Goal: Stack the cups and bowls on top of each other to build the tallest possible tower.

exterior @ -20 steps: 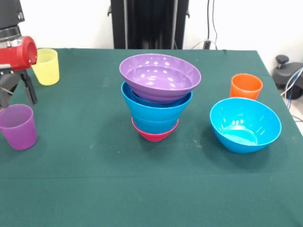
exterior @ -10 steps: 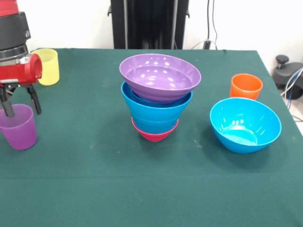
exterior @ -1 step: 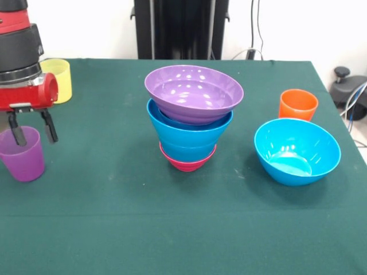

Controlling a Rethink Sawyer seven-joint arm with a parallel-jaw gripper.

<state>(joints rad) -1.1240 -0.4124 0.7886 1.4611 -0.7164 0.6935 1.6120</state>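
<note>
Now the gripper (exterior @ -1 step: 33,133) is seen at the left edge of the front view, hanging from the red and black arm (exterior @ -1 step: 22,69) with its two dark fingers (exterior @ -1 step: 50,127) spread apart. One finger is seen dipping inside the rim of the purple cup (exterior @ -1 step: 23,153), while the other is placed just outside the cup's wall, so the wall is straddled but nothing is clamped. The purple cup is stood upright on the green surface (exterior @ -1 step: 172,223), directly beneath the gripper. Just behind the arm, the yellow cup (exterior @ -1 step: 59,79) is partly hidden, upright as well.

Well off to the gripper's side, toward the middle of the surface, the tower (exterior @ -1 step: 192,120) is found: a small magenta bowl (exterior @ -1 step: 187,162) at the base, blue bowls (exterior @ -1 step: 188,134) nested above it, and a wide purple bowl (exterior @ -1 step: 194,93) seated on top, tilted slightly. How many blue bowls are nested cannot be told.

Farther still from the gripper, beyond the tower, a loose blue bowl (exterior @ -1 step: 297,150) is set upright on the surface, and the orange cup (exterior @ -1 step: 298,105) is stood just behind it, near but not touching.
</note>
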